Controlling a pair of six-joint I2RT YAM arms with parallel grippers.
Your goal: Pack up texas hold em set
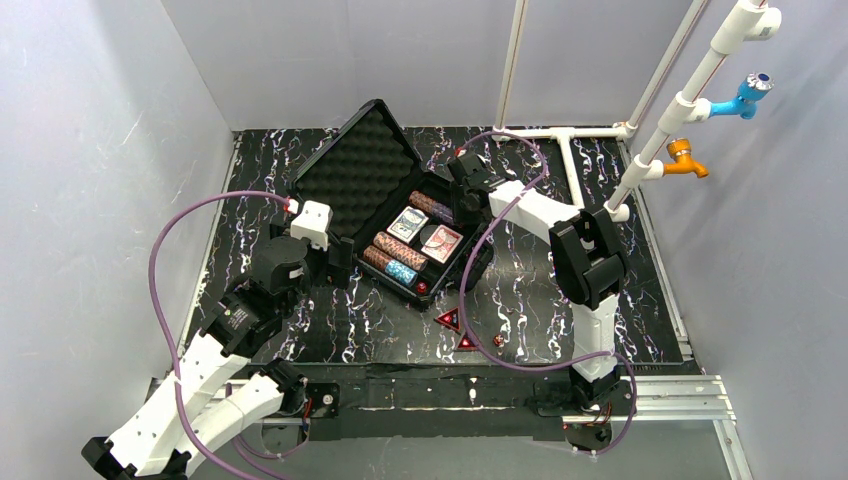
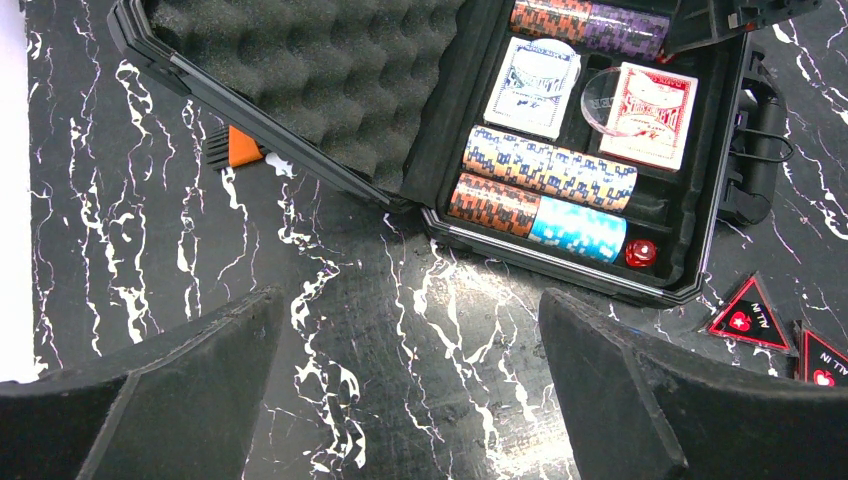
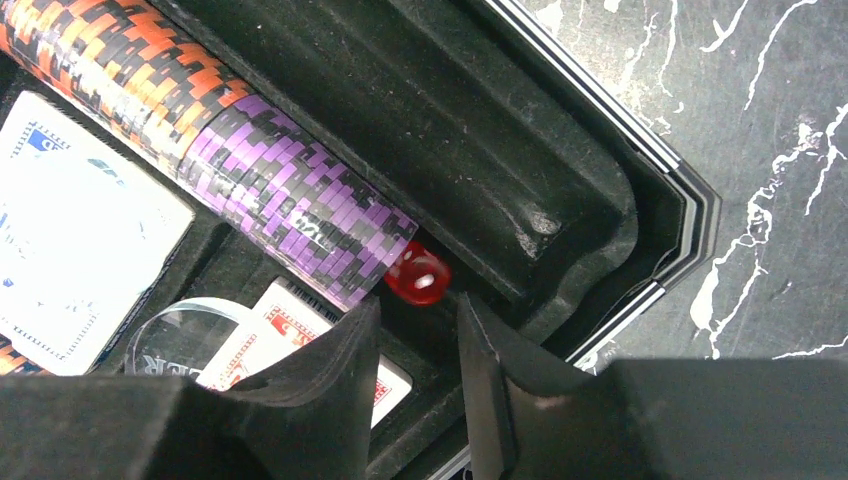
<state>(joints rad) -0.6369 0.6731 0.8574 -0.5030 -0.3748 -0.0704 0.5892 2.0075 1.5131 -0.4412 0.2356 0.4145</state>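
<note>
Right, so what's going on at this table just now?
A poker set is being packed into an open black plastic case. The right hand, slightly open, hangs over a small red die lying at the end of the purple chip roll inside. The left hand hovers open over the table. Two red triangular markers lie outside.

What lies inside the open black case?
Chip rolls, a blue deck, a red deck, a clear disc, two red dice. The right gripper hides part of the red deck.

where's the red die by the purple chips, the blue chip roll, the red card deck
red die (image 3: 418, 273), right wrist view, its top face
blue chip roll (image 2: 578, 228), left wrist view, mid-side
red card deck (image 2: 665, 120), left wrist view, its back
</note>
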